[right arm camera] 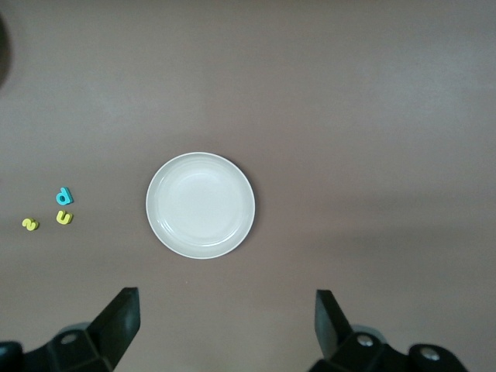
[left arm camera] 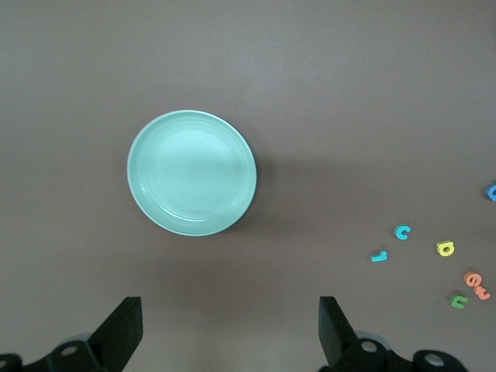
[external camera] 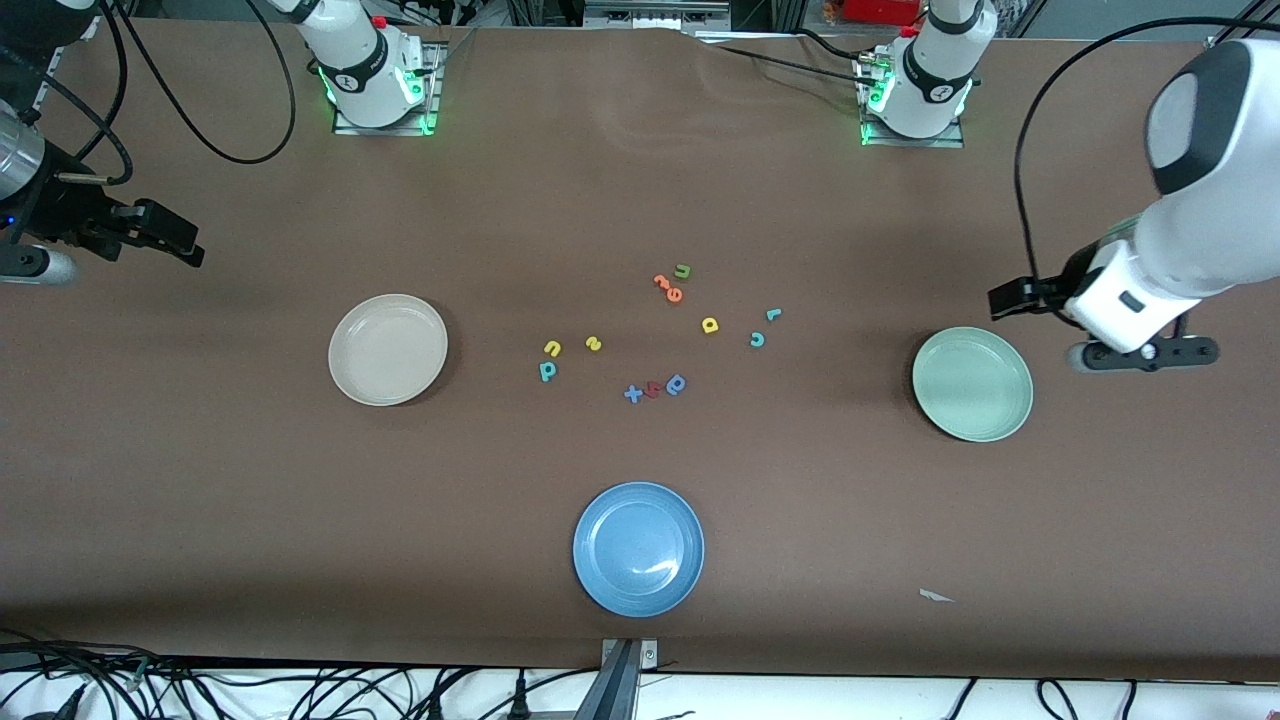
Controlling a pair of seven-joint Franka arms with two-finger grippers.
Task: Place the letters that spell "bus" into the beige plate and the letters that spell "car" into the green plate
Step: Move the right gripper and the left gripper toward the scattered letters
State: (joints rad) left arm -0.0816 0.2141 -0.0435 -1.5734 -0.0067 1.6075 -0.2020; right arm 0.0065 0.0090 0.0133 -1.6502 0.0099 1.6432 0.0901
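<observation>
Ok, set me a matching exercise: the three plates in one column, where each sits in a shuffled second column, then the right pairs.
Things:
1. beige plate
2. green plate
3. blue plate

Places:
A. nearest the front camera, nearer than the scattered letters
B. toward the right arm's end of the table, beside the teal b
C. toward the left arm's end of the table, beside the teal c

Pairs: 1-B, 2-C, 3-A
</observation>
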